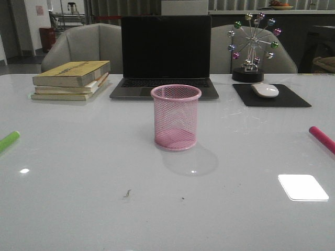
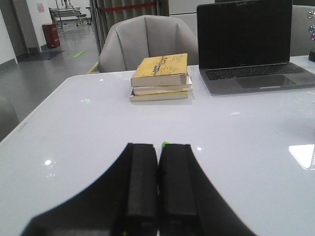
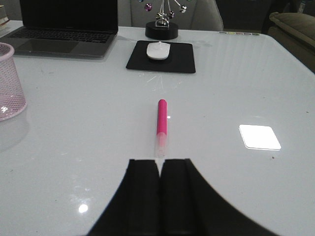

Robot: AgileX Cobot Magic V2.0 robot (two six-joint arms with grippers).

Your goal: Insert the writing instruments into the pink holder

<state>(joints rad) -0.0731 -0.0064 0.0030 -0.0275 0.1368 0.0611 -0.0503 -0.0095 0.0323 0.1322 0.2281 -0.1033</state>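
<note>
I see the round pink wire-mesh cup (image 1: 176,117) upright at centre frame on the glossy white counter (image 1: 104,172). The lime green marker (image 1: 9,140) lies flat at the far left edge, its long axis running diagonally up toward the right. The magenta-pink marker (image 1: 322,139) lies flat at the far right edge, slanting down toward the right. My left pincer (image 2: 157,189) and right pincer (image 3: 160,196) are both clenched, holding nothing.

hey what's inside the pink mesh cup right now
Nothing shows inside the pink holder; through the mesh only its pink base appears. The green pen and pink pen lie on the table.
</note>
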